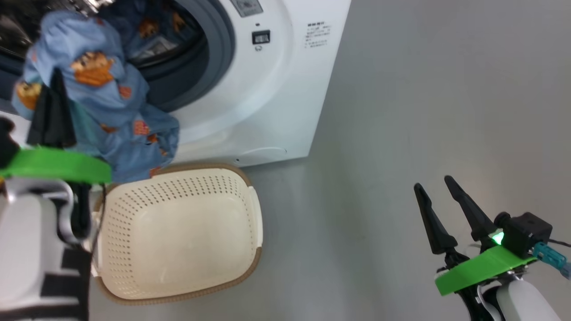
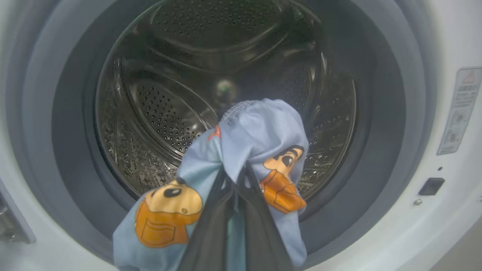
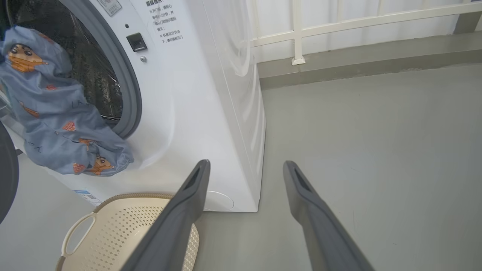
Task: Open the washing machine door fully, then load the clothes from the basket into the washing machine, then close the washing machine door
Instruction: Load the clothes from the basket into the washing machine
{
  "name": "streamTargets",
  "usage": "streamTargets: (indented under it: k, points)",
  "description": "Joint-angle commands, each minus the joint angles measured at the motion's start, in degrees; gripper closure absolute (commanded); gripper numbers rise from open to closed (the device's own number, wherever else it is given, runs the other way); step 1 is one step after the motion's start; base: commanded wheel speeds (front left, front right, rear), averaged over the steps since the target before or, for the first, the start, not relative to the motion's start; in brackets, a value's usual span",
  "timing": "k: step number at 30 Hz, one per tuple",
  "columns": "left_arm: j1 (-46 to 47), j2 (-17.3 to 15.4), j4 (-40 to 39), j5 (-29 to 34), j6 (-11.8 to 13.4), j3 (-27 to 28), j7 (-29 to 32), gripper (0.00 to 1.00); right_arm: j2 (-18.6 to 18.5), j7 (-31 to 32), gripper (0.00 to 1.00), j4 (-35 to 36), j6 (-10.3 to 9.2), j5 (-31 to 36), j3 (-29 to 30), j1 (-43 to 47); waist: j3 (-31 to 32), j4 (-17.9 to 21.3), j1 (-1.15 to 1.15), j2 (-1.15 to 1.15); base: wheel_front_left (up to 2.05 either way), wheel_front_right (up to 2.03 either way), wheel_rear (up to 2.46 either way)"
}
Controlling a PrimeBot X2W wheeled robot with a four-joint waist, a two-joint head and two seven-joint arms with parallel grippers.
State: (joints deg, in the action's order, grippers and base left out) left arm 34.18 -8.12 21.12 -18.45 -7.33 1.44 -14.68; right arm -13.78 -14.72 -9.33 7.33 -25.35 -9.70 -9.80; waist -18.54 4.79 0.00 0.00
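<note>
Left wrist view showed the clothes [image 2: 263, 124], seemingly a soft, light, floppy bundle best held by a bunched fold, pinched in the left gripper [image 2: 234, 171] before the washing machine [image 2: 452, 37] drum, above the basket [image 1: 200, 167]; right gripper [image 1: 432, 183] spread wide.

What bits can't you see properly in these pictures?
Bottom of the drum: left wrist view, hidden behind the clothes held by the left gripper.
Washing machine door: right wrist view, cut off by the left edge.
Label writing: head view, too small to read.
Basket: right wrist view, partly behind the right gripper's finger.
</note>
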Motion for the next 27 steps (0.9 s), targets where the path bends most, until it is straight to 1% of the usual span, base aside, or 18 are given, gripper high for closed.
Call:
streamTargets:
  k: [1, 9, 15, 18, 22, 24, 27]
  points:
    - [3.9, -2.9, 1.6, -0.2, -0.1, 1.4, -0.3, 1.0, -0.1, -0.3, 0.0, 1.5, 0.16, -0.2, -1.4, -1.1, -2.8, 1.8, 0.0, 0.0, 0.0, 0.0, 0.0]
    - [18.0, -5.8, 19.4, -0.6, -0.2, 0.7, -0.3, 1.0, 1.7, -0.3, 0.0, 1.8, 0.16, -0.1, -2.4, -4.3, -8.3, 4.7, 0.0, 0.0, 0.0, 0.0, 0.0]
    - [27.1, -7.7, 29.9, 0.4, -0.2, -0.1, -0.3, 1.0, 3.0, -0.3, 0.0, 2.0, 0.16, -0.1, -3.5, -6.0, -11.5, 7.0, 0.0, 0.0, 0.0, 0.0, 0.0]
    - [31.1, -8.6, 33.2, 0.9, -0.1, -0.2, -0.3, 1.0, 3.5, -0.3, 0.0, 2.0, 0.16, -0.2, -4.1, -6.8, -12.9, 8.0, 0.0, 0.0, 0.0, 0.0, 0.0]
    - [35.3, -10.0, 32.3, 2.9, 0.5, -0.2, -0.3, 1.0, 4.2, -0.3, 0.0, 2.1, 0.16, -0.2, -4.7, -7.9, -14.4, 8.9, 0.0, 0.0, 0.0, 0.0, 0.0]
    - [36.7, -10.2, 29.1, 3.8, 1.0, 0.4, -0.3, 1.0, 4.4, -0.3, 0.0, 2.1, 0.16, -0.2, -4.8, -8.4, -15.0, 9.1, 0.0, 0.0, 0.0, 0.0, 0.0]
    - [37.5, -10.4, 22.0, 5.4, 1.4, 2.0, -0.3, 1.0, 4.9, -0.3, 0.0, 2.3, 0.16, 0.0, -4.7, -8.9, -16.0, 9.2, 0.0, 0.0, 0.0, 0.0, 0.0]
